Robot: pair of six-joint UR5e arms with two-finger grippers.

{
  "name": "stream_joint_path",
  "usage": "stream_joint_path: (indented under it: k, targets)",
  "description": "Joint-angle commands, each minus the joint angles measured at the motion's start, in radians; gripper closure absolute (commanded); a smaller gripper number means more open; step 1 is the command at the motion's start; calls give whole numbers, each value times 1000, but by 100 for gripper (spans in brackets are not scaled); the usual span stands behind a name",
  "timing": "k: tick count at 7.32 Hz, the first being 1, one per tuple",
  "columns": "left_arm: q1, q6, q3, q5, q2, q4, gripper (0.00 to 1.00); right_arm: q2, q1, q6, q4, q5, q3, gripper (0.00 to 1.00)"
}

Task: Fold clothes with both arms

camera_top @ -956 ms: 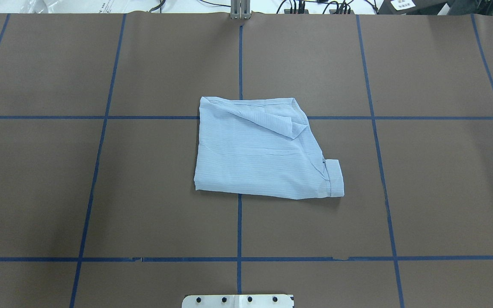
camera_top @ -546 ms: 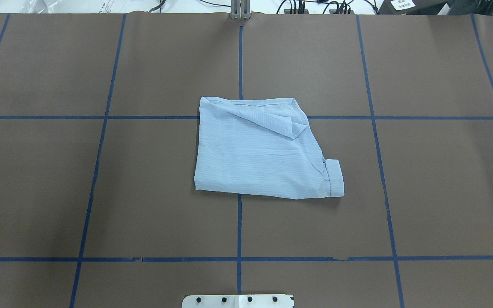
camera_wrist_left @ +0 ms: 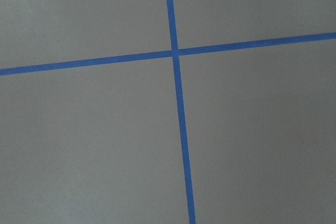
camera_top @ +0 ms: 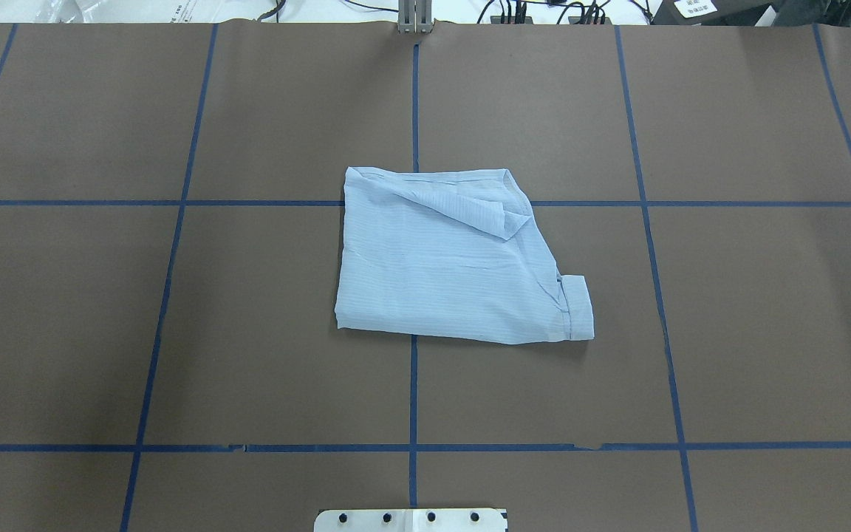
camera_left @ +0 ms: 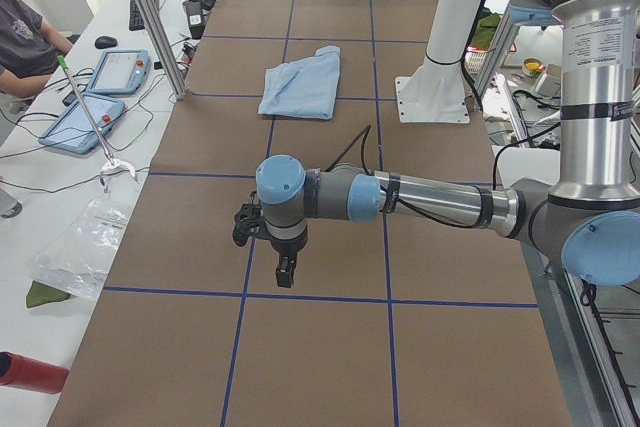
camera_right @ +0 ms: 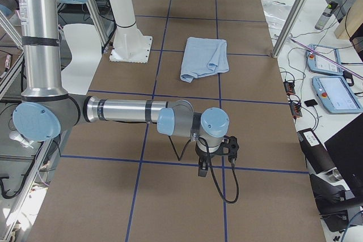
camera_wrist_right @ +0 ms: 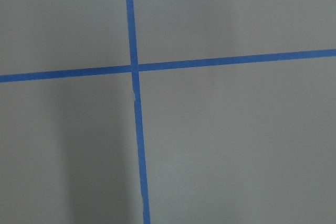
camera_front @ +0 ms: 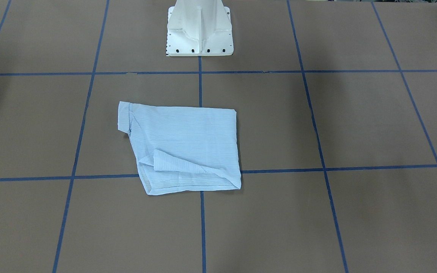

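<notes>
At the centre of the table (camera_top: 765, 332), the shirt (camera_top: 448, 266) lies folded compact with one flap loose, judged near-complete; the left gripper (camera_left: 285, 272) and right gripper (camera_right: 202, 169) hang well clear, both open.

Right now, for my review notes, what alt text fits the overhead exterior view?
A pale blue striped shirt, folded into a rough rectangle with a top corner flap turned over and a cuff poking out at lower right, lies mid-table on brown paper gridded with blue tape.
</notes>
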State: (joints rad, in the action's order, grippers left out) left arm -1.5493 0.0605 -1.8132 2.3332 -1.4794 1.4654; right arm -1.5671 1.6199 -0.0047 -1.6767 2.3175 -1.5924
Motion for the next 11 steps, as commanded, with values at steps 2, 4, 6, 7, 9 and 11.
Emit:
stream_joint_path:
  k: [2, 4, 6, 7, 9, 11]
  targets:
    - [2, 1, -17, 0, 4, -16, 0, 4, 0, 0, 0, -20, 2, 0]
    - [2, 1, -15, 0, 4, -16, 0, 5, 0, 0, 0, -20, 2, 0]
    - [2, 1, -8, 0, 4, -14, 0, 13, 0, 0, 0, -21, 3, 0]
    - [0, 1, -5, 0, 4, -14, 0, 15, 0, 0, 0, -21, 5, 0]
    - [0, 5, 0, -3, 10, -13, 0, 15, 0, 0, 0, -21, 8, 0]
    - [0, 134, 66, -2, 19, -8, 0, 13, 0, 0, 0, -21, 9, 0]
